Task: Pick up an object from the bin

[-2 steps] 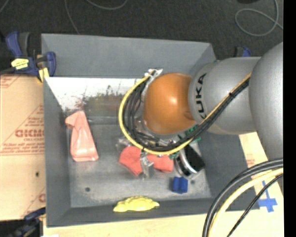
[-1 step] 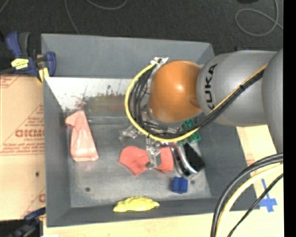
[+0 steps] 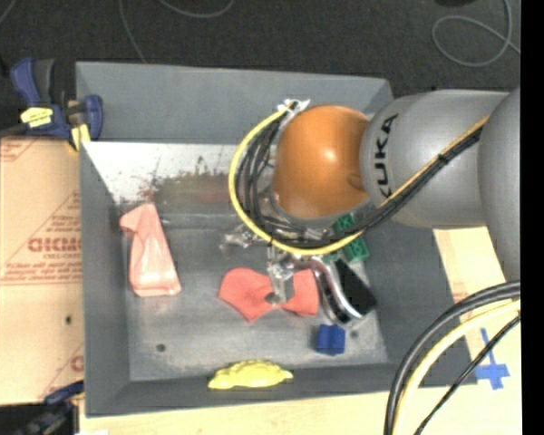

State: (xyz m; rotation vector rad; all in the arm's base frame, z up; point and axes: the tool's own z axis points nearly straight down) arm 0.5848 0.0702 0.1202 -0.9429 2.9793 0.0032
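tool — over red crumpled cloth (centre of bin); open or closed: cannot tell

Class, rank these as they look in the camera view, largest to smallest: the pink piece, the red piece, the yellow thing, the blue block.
1. pink piece and red piece: alike, and the red one is partly hidden.
2. yellow thing.
3. blue block, smallest.

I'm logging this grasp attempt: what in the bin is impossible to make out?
Camera view:
Small green thing: mostly hidden under the arm's orange cover; kind unclear.
Red crumpled soft thing: gripper covers its middle; one piece or two, unclear.
Black-and-white thing: top tucked under the arm; kind unclear.
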